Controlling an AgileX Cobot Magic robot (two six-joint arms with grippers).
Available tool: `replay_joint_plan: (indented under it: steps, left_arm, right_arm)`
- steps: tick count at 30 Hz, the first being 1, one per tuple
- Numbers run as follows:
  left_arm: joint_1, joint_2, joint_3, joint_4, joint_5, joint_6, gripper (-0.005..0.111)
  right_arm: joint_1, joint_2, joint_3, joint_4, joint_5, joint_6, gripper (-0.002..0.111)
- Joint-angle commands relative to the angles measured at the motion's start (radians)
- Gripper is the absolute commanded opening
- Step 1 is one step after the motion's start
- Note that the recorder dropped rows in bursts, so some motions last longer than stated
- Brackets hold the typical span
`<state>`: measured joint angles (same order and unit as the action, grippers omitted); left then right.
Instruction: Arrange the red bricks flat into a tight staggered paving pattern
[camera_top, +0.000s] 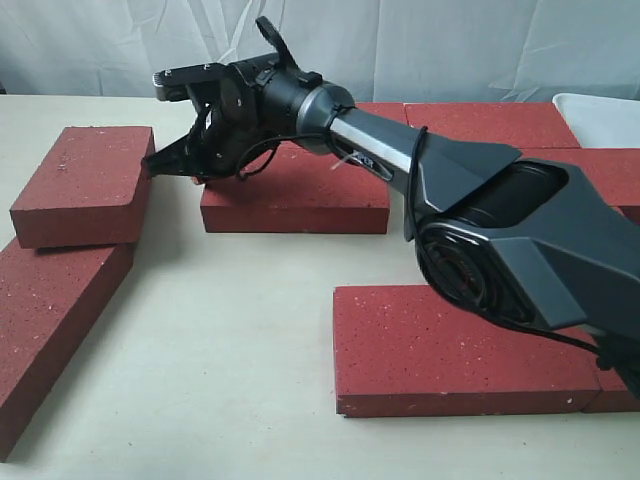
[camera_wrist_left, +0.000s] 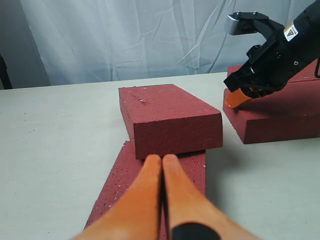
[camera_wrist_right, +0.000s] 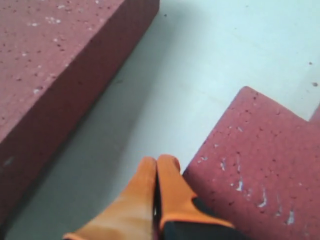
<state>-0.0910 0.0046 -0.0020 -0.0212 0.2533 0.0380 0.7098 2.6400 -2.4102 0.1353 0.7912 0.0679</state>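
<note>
At left, the upper brick (camera_top: 85, 185) rests on the lower brick's (camera_top: 50, 320) far end. The middle brick (camera_top: 300, 195) lies to their right. The near bricks lie before it, further right. The far bricks (camera_top: 490, 122) apparently adjoin behind.

At least eight red bricks (camera_top: 460, 350) show in the exterior view: two stacked at left, one at centre, two at lower right, three at upper right, partly hidden. One black robot arm (camera_top: 500, 210). One white tray (camera_top: 605, 115), upper right corner.

The red bricks (camera_top: 460, 345) are dark red with fine pale specks; the table (camera_top: 230, 340) is cream; the curtain (camera_top: 450, 40) seems pale grey-blue.
</note>
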Motion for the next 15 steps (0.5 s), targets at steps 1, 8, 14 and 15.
replay_joint_plan:
  steps: [1,8,14,15]
  left_arm:
    - [0.003,-0.005,0.002,0.001,-0.015,-0.004,0.000]
    - [0.003,-0.005,0.002,0.001,-0.015,-0.004,0.000]
    - [0.003,-0.005,0.002,0.001,-0.015,-0.004,0.000]
    - [0.003,-0.005,0.002,0.001,-0.015,-0.004,0.000]
  right_arm:
    - [-0.024,-0.015,0.000,-0.070,0.105,0.011,-0.001]
    - [-0.024,-0.029,0.000,-0.167,0.201,0.011,-0.001]
    - [-0.024,-0.029,0.000,-0.228,0.265,0.011,-0.001]
    - [-0.024,-0.029,0.000,-0.230,0.270,0.011,-0.001]
